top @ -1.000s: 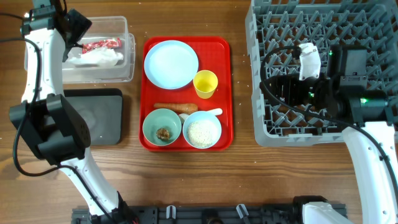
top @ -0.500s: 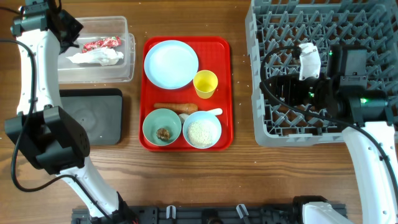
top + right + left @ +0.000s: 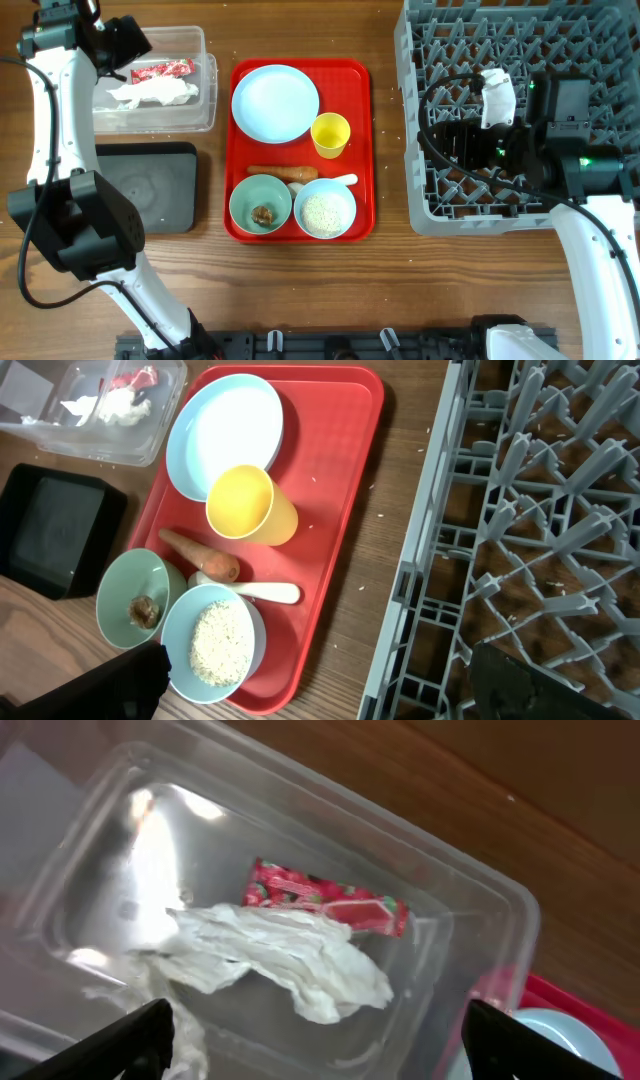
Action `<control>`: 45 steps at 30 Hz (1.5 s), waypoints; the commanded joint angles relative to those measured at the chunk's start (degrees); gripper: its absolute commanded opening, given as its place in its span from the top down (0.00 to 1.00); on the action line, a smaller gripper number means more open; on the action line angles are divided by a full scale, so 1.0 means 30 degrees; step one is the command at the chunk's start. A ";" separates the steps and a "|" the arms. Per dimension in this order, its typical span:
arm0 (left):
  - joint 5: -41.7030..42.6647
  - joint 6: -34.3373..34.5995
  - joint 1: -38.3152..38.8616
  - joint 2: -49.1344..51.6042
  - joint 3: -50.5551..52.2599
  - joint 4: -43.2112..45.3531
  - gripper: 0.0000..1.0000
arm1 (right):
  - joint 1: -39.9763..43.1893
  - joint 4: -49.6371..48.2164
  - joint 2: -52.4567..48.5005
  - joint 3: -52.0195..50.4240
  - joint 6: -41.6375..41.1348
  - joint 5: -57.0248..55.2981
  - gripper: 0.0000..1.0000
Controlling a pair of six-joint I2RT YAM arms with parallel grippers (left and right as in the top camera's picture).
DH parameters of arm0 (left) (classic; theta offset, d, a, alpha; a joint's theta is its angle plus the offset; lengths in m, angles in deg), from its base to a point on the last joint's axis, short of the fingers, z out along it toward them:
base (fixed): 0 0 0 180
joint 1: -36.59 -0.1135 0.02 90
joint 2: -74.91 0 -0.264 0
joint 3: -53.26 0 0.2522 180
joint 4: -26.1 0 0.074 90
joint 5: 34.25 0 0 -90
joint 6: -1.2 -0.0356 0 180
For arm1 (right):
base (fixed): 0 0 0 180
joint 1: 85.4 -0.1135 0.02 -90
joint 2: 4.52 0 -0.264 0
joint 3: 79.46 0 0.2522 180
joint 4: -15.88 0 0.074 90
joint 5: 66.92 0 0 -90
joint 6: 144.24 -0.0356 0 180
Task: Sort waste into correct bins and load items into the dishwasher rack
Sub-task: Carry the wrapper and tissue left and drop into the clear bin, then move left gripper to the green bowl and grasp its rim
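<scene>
Two pieces of waste, a red wrapper (image 3: 325,903) and a crumpled white tissue (image 3: 280,955), lie in the clear tub (image 3: 150,122) at the table's far left, the wrapper just behind the tissue. The left gripper (image 3: 325,1045) hovers over the middle of the tub's far side, its fingers (image 3: 130,1040) spread wide with nothing between them.

Just in front of the tub sits the black tray (image 3: 150,185). To the right of both, a red tray (image 3: 355,100) carries the rest. The blue plate (image 3: 275,103) takes its far half, and the yellow cup (image 3: 331,135) stands upright at the plate's right edge. The carrot (image 3: 282,172) lies crosswise in the middle, with the white spoon (image 3: 335,180) just to its right; the spoon's head looks tucked against the carrot's tip, though the view is too small to be sure. At the near edge the green bowl (image 3: 245,195) holds a brown lump (image 3: 264,214), and the blue bowl (image 3: 299,208) beside it holds white rice (image 3: 325,212).

The grey rack (image 3: 500,40) fills the table's right side, well apart from the red tray. The right gripper (image 3: 320,690) hangs above the rack's left edge, its fingers parted and holding nothing.
</scene>
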 commanded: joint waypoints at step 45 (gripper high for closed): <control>-0.0138 0.0627 1.0469 -0.4197 0.5020 0.0095 0.00 | 0.0087 0.0044 -0.0138 0.0372 -0.1129 -0.0262 0.00</control>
